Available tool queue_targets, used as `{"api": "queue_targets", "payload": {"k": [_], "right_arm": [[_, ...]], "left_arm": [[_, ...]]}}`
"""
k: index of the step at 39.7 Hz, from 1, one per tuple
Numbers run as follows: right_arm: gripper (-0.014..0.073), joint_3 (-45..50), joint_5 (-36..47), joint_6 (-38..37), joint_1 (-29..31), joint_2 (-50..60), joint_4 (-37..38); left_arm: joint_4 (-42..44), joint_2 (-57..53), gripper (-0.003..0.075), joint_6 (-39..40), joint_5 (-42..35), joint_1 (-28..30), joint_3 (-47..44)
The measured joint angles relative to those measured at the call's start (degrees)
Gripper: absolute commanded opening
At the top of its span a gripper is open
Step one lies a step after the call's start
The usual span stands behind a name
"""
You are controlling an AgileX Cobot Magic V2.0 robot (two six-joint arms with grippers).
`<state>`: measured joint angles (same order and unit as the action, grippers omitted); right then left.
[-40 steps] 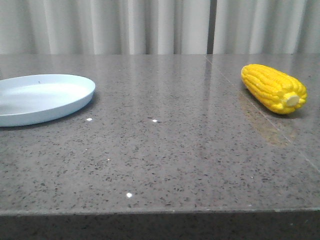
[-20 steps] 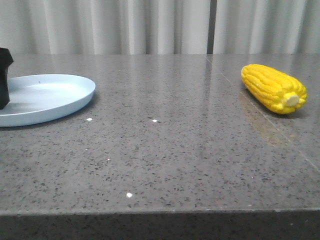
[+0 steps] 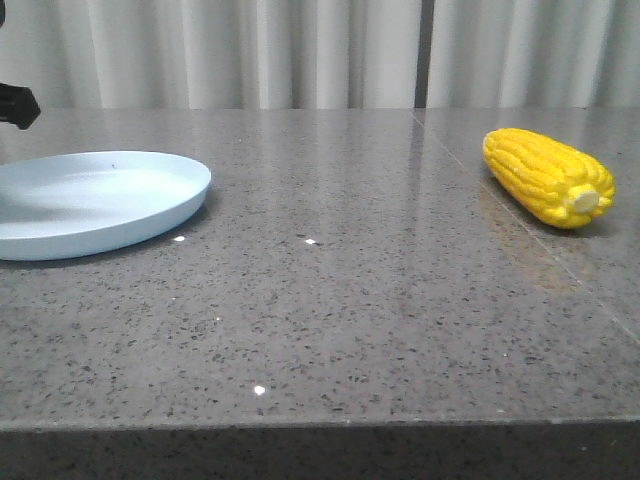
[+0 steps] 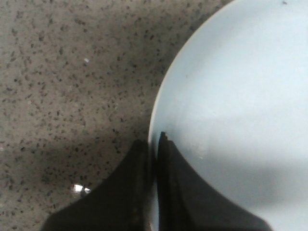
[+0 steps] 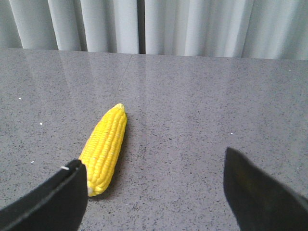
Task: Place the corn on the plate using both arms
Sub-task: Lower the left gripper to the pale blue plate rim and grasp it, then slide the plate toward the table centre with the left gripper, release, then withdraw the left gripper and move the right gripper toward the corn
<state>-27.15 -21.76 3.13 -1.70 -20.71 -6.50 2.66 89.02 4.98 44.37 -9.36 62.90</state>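
The pale blue-white plate (image 3: 100, 200) lies at the table's left, partly cut by the frame edge. In the left wrist view my left gripper (image 4: 154, 144) is shut on the plate's rim (image 4: 159, 110), one finger outside and one inside. Only a black bit of the left arm (image 3: 15, 105) shows in the front view. The yellow corn (image 3: 545, 175) lies at the far right, its stub end toward the camera. In the right wrist view my right gripper (image 5: 154, 159) is open and empty. The corn (image 5: 106, 144) lies ahead, next to one finger and outside the gap.
The grey speckled stone table (image 3: 330, 300) has its front edge near the bottom of the front view. A seam (image 3: 520, 230) runs through the top near the corn. Pale curtains (image 3: 320, 50) hang behind the table.
The left arm came in at the far left and took hold of the plate's rim. The plate has slid a little to the right. The corn has not moved.
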Motion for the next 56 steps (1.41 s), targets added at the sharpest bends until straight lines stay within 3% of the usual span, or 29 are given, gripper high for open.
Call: {"api": "queue_targets", "payload": {"k": [8,18,32,37,42,46,50,56], "right_arm": [[0.0602,0.0,0.0,0.0,0.0,0.0,0.0],[0.0602,0.0,-0.03,0.0,0.0,0.0,0.0],[0.0602,0.0,-0.03,0.0,0.0,0.0,0.0],[0.0602,0.0,-0.03,0.0,0.0,0.0,0.0],[0.0602,0.0,-0.03,0.0,0.0,0.0,0.0],[0.0602,0.0,-0.03,0.0,0.0,0.0,0.0],[0.0602,0.0,-0.03,0.0,0.0,0.0,0.0],[0.0602,0.0,-0.03,0.0,0.0,0.0,0.0]], "left_arm": [[-9.53,-2.1,-0.002,-3.81,0.62,0.0,2.27],[-28.24,-2.45,-0.002,-13.61,1.18,-1.63,6.24],[-30.91,5.95,-0.0015,-15.03,-2.43,-8.82,6.24],[-30.76,7.76,0.0106,-15.03,-2.77,-8.82,6.24],[-30.53,7.81,0.0351,-15.03,-3.05,-8.82,6.24],[-30.32,7.7,0.0458,-15.03,-3.05,-8.82,6.78],[-28.49,6.27,0.0428,-15.03,-3.05,-8.64,7.51],[-22.28,0.82,0.0176,-13.46,-3.05,-6.94,8.13]]}}
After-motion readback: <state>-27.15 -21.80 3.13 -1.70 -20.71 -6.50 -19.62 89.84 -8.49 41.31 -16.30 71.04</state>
